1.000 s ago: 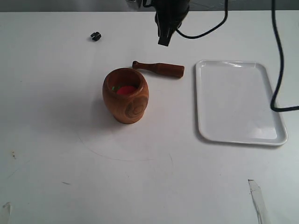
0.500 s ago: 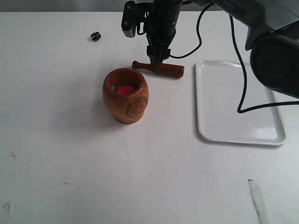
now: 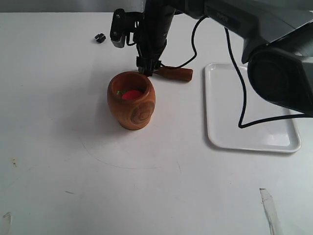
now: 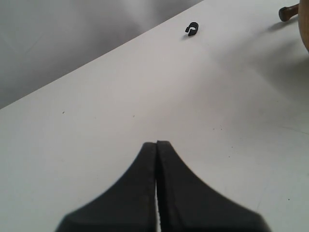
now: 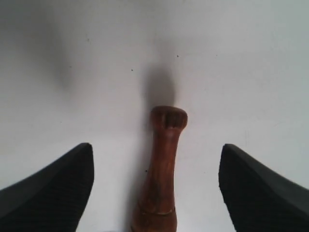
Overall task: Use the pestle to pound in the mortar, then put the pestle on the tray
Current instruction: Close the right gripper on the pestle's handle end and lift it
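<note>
I see my right gripper (image 5: 155,150) spread wide astride the thin handle of the dark reddish-brown wooden pestle (image 3: 176,74), lying flat at upper centre, just above the orange-brown wooden mortar (image 3: 131,100).

Right arm (image 3: 244,19) grey and black; thin black cable (image 3: 243,98); right gripper fingers (image 5: 53,188) matte black, ribbed.

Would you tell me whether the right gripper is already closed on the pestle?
No, the right gripper is open, with its fingers well apart on either side of the pestle.
</note>
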Robot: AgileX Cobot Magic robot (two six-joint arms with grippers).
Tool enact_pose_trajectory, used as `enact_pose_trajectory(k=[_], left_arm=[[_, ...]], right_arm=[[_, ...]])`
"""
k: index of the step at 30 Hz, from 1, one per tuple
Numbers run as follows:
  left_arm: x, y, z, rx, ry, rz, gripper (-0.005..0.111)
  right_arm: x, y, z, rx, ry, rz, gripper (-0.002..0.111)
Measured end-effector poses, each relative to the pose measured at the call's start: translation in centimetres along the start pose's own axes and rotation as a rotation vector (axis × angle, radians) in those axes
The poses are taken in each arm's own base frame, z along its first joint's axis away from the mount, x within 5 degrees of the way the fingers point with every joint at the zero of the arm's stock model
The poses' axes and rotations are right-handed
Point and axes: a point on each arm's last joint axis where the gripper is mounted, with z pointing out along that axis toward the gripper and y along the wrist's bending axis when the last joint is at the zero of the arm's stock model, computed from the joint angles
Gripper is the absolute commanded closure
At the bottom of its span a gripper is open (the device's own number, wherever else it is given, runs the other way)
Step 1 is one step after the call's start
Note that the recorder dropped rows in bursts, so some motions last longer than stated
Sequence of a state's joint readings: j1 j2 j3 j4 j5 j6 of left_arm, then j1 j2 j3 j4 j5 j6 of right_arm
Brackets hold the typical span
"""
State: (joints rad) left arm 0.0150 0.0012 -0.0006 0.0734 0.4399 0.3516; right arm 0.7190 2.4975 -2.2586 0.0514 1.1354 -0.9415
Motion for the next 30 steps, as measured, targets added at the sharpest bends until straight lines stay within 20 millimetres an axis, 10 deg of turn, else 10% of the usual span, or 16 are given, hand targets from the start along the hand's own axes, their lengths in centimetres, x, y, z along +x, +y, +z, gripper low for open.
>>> enact_pose_trajectory(k=[7,15,30], left_arm=[[0.0,0.0,0.0,0.000,0.000,0.000,0.107],[0.0,0.0,0.0,0.000,0.000,0.000,0.107],[0.0,0.0,0.0,0.000,0.000,0.000,0.107]], right_arm=[[0.4,0.2,1.8,-0.021,0.033,0.019,0.051],[1.1,0.2,2.9,-0.011,0.090,0.012,0.108],[0.6,-1.0,2.4,0.116,0.049,0.024,0.108]])
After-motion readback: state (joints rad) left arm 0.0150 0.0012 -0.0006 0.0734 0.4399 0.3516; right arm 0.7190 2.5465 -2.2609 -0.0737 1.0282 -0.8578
